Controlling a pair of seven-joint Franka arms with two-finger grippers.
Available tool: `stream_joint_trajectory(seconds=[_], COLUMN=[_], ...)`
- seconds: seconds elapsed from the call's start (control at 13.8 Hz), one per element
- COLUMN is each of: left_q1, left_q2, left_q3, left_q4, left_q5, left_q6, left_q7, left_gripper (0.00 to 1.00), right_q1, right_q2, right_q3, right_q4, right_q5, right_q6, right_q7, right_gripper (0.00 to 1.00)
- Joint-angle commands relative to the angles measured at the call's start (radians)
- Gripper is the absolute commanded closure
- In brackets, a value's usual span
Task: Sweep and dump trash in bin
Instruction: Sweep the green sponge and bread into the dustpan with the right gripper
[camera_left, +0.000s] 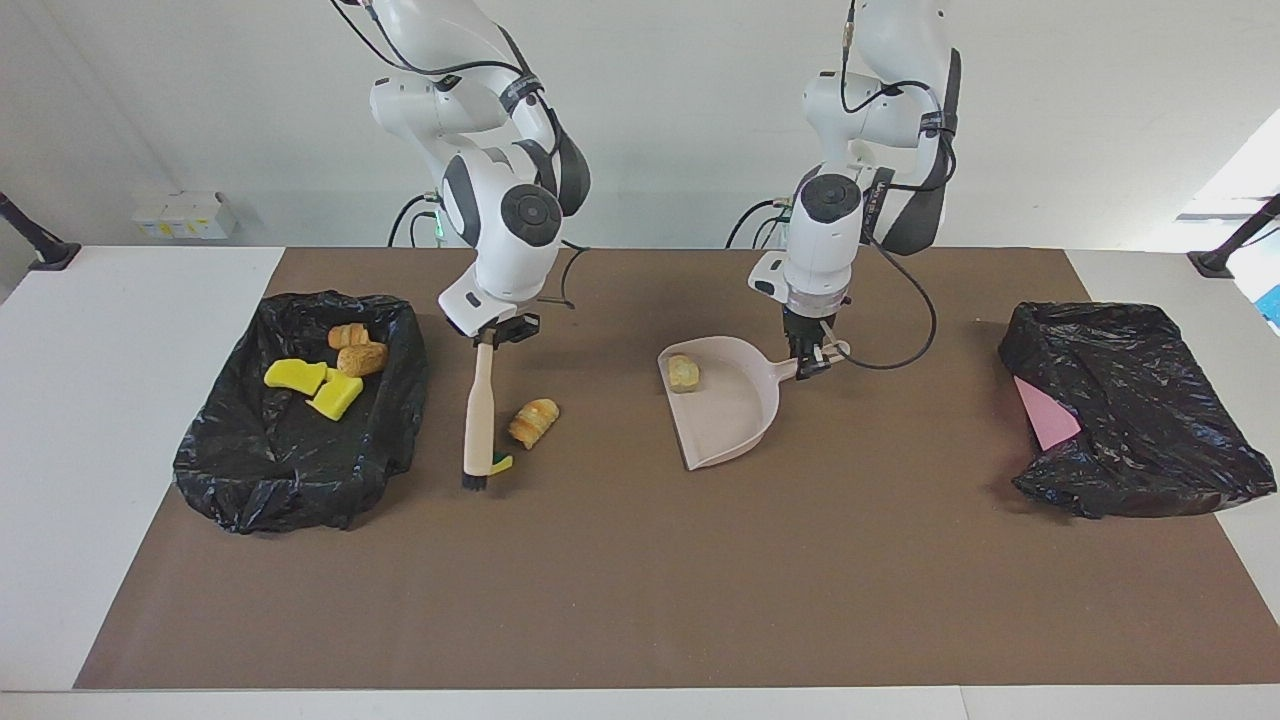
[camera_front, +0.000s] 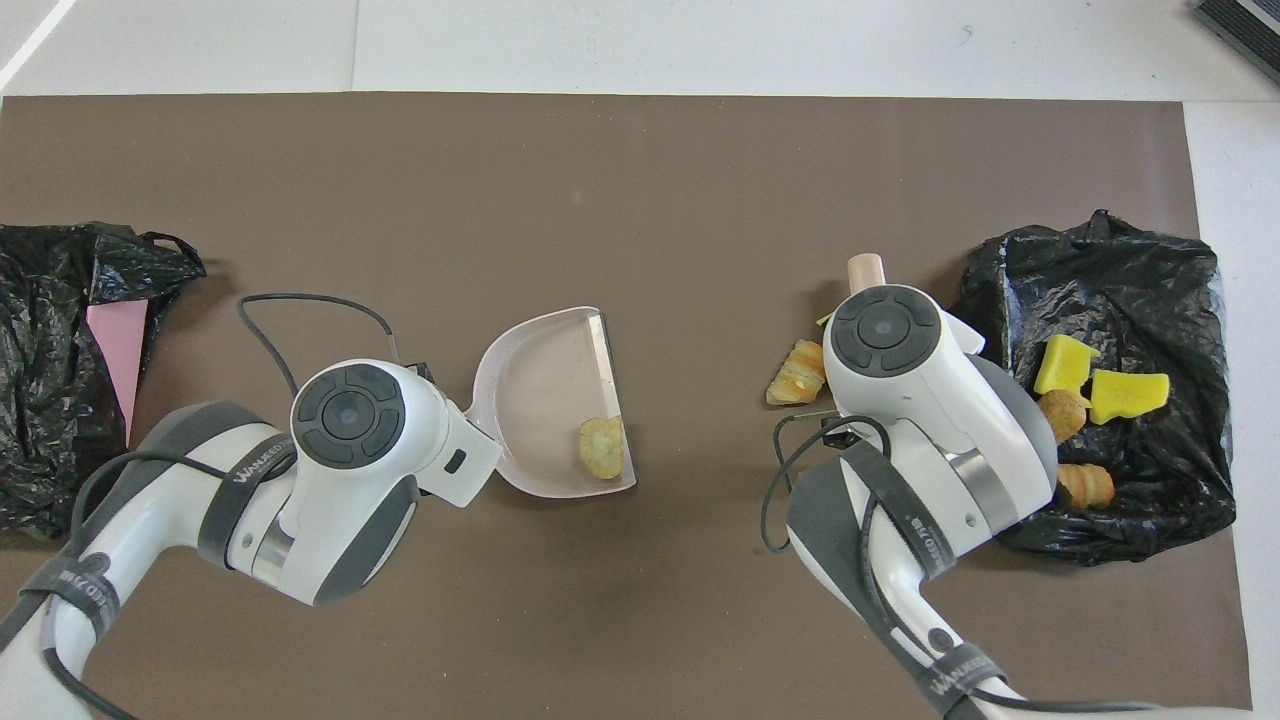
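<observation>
Right tool: clenched on brush, bristles set beside green-backed scrap for sweeping.
Left tool: clenched on dustpan handle, holding 1 scrap.

Glowing evenly bright and sharp; casting only faint soft shadows beneath the arms; flaring white at one edge.

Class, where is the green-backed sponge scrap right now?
In the facing view, the green-backed sponge scrap lies on the brown mat beside the brush's bristles, near the bread-like lump and the bin bag.
</observation>
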Motion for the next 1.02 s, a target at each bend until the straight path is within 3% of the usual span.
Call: stream_joint_trajectory(seconds=[0.0, 0.58, 0.73, 0.95], left_q1=[-0.024, -0.070, -0.074, -0.098], left_q2=[-0.033, -0.045, -0.048, -0.059], left_q3=[0.003, 0.003, 0.001, 0.003], left_q4=[-0.031, -0.034, -0.032, -0.031], left_q5=[-0.008, -0.008, -0.008, -0.008], left_q6=[0.014, -0.023, -0.056, -0.112], left_q7=[-0.055, -0.159, -0.184, -0.202], left_gripper=[1.00, 1.00, 1.00, 1.00], right_q1=[-0.058, -0.085, -0.030, 0.035], right_q2=[0.001, 0.002, 0.020, 0.036], right_q3=[0.015, 0.019, 0.021, 0.019], right_q4=[-0.011, -0.094, -0.099, -0.091], right_q5=[-0.021, -0.012, 0.005, 0.140], right_q6=[-0.006, 0.049, 0.054, 0.088], right_q7=[-0.069, -0.093, -0.088, -0.080], right_gripper=[1.00, 1.00, 1.00, 1.00])
